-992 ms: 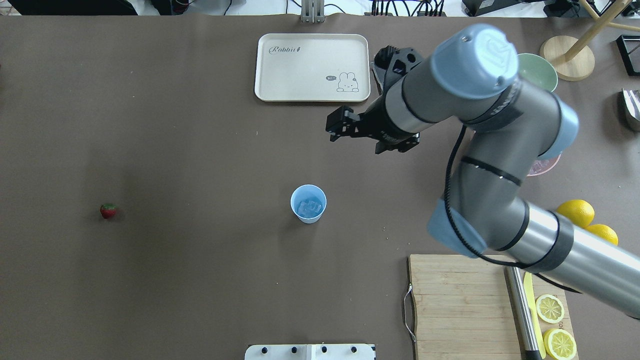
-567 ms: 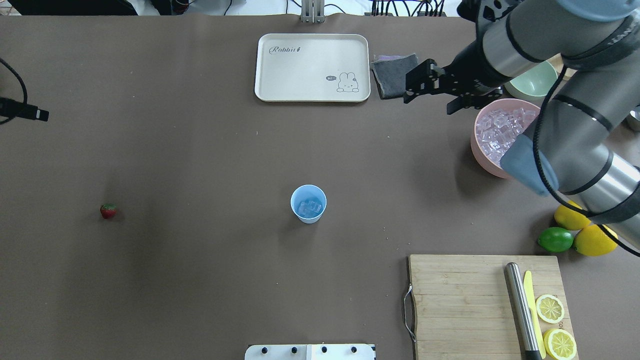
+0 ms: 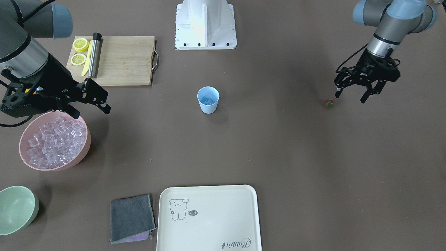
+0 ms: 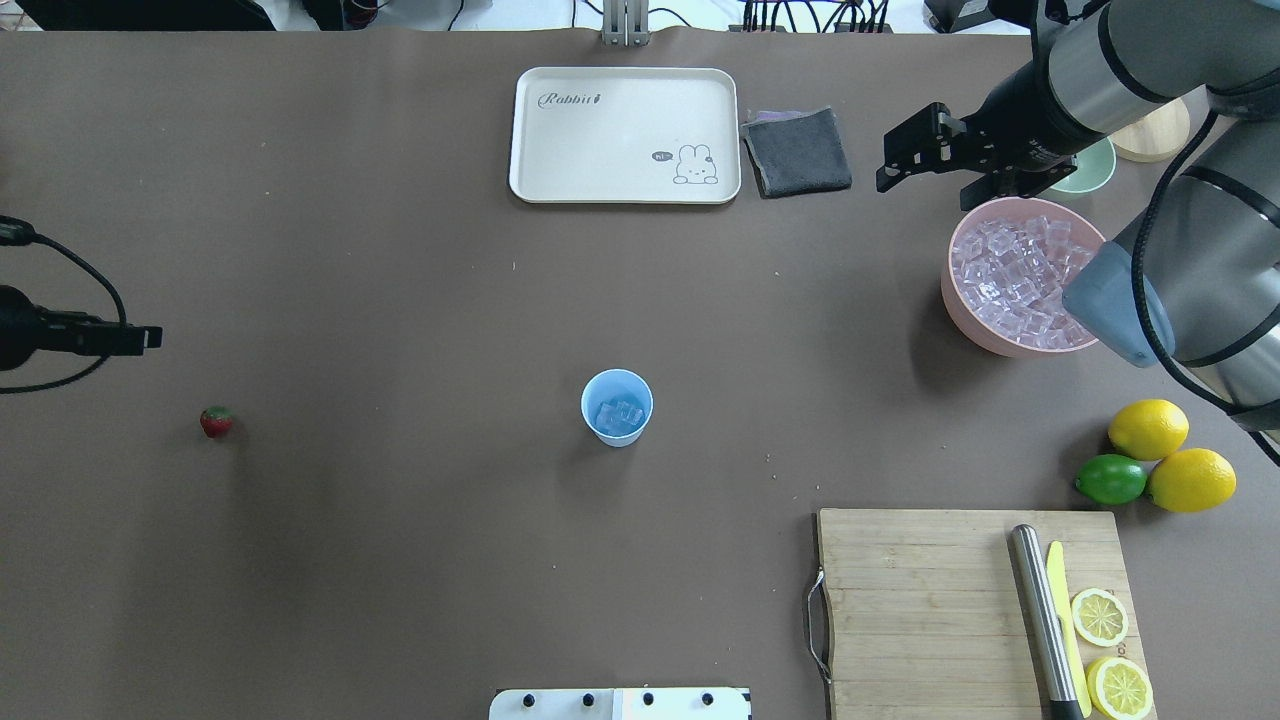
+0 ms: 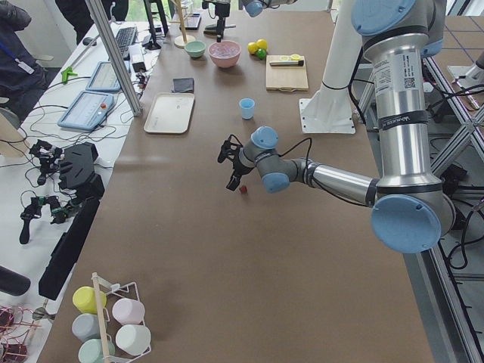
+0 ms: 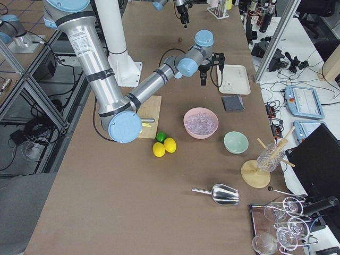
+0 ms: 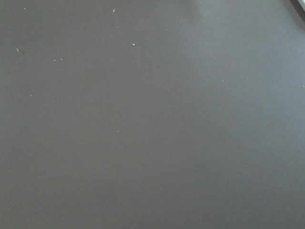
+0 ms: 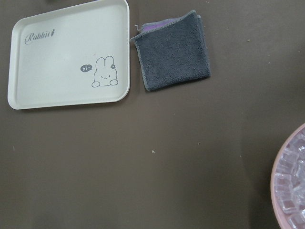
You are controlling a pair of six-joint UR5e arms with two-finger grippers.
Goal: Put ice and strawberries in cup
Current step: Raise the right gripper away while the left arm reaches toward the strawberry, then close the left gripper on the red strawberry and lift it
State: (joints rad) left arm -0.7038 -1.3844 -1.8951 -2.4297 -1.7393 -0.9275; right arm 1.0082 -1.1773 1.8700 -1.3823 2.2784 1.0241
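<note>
The light blue cup (image 4: pixel 617 406) stands mid-table with a few ice cubes (image 4: pixel 620 414) inside; it also shows in the front view (image 3: pixel 208 99). More ice fills the pink bowl (image 4: pixel 965 305) at the right. The strawberry (image 4: pixel 216 422) lies alone on the table at the far left. My left gripper (image 3: pixel 351 96) is open and empty, hovering just beside the strawberry (image 3: pixel 329 103). My right gripper (image 4: pixel 925 188) is open and empty, at the pink bowl's far rim (image 3: pixel 87 139).
A cream tray (image 4: pixel 624 135) and a grey cloth (image 4: pixel 798 150) lie at the far edge. A green bowl (image 3: pixel 14 209) stands behind the pink bowl. Two lemons (image 4: pixel 1148 428) and a lime (image 4: pixel 1110 479) sit near the cutting board (image 4: pixel 920 600), which holds a knife and lemon slices.
My right arm has swung from above the table's middle to the pink bowl on the right. My left gripper has come in from the left edge towards the strawberry.
</note>
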